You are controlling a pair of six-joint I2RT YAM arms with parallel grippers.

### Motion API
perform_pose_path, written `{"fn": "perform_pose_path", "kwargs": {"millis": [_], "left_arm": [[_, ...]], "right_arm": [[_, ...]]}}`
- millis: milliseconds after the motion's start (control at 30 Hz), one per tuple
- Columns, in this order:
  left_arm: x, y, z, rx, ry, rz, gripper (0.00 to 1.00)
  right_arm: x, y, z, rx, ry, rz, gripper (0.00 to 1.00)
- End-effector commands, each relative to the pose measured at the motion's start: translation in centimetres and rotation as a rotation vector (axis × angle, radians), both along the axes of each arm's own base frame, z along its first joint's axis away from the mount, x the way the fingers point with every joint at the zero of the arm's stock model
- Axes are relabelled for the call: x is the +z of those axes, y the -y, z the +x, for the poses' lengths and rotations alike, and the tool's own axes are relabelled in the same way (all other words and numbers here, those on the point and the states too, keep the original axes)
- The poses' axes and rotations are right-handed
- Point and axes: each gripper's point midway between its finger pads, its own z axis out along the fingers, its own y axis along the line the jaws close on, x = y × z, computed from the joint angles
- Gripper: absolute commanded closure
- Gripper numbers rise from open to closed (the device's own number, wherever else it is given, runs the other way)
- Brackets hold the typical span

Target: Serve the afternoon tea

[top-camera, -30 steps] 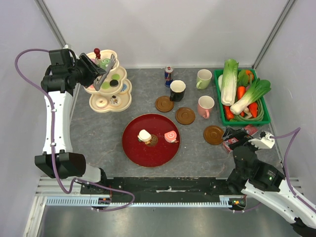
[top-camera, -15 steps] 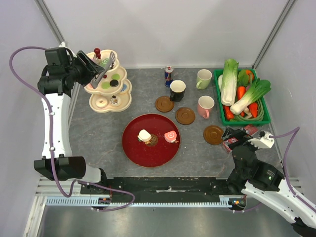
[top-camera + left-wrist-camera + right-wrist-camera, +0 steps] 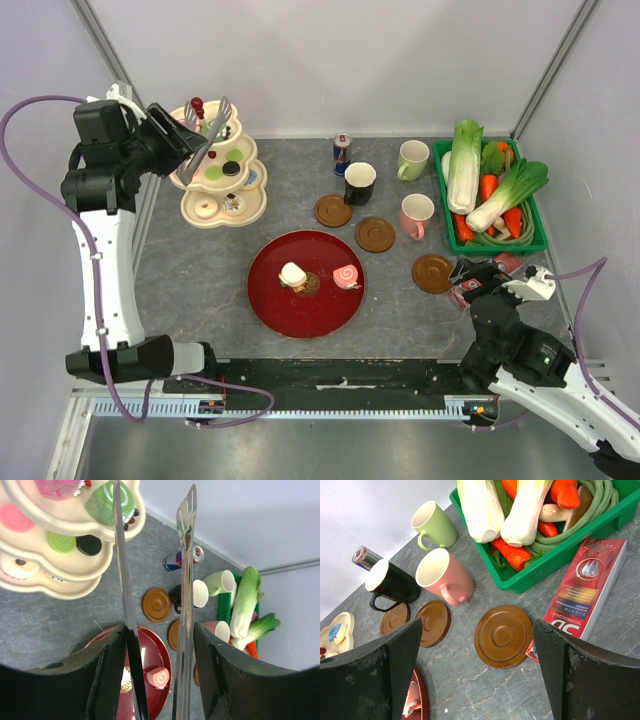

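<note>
Tongs (image 3: pixel 186 580) point lengthwise toward green swirl roll (image 3: pixel 102 505).

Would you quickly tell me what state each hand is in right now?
Left hand: partly open, holding the tongs.
Right hand: open, holding nothing.

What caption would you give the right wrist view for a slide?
Open right gripper hovers above a wooden coaster, facing the black mug, pink mug, pale green mug and vegetable crate.
</note>
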Motion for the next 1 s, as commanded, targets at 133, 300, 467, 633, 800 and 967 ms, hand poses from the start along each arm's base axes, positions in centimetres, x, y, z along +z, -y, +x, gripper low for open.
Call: {"fn": "perform_pose_path", "kwargs": {"millis": [133,300,467,633,800,967], "left_arm": [[4.8,2.9,-4.4,-0.135,0.201,-0.047,0.40],[3.3,8.0,-4.8,-0.260,0.181,-0.072,0.41],[-0.5,14.0,-5.8,-0.382,0.101,-0.055,0.41],[-6.3,17.1,-8.8,-0.461,-0.028,-0.064,0.43],[-12.2,15.4,-12.2,-0.418,-0.162,-0.029,0.43],[-17.7,11.6,-16.2,-0.317,-0.334,0.057,0.43]], "right_arm": [[0.4,0.3,0.1,-0.026,0.012,0.007,0.02],[0.3,0.3,0.1,-0.025,0.009,0.003,0.02],[0.3,0.3,0.1,-0.025,0.012,0.007,0.02],[0.3,0.2,0.1,-0.019,0.007,0.005,0.02],[0.2,-0.1,0.1,-0.010,0.005,0.005,0.02],[0.1,-0.2,0.2,-0.002,0.004,0.004,0.02]]}}
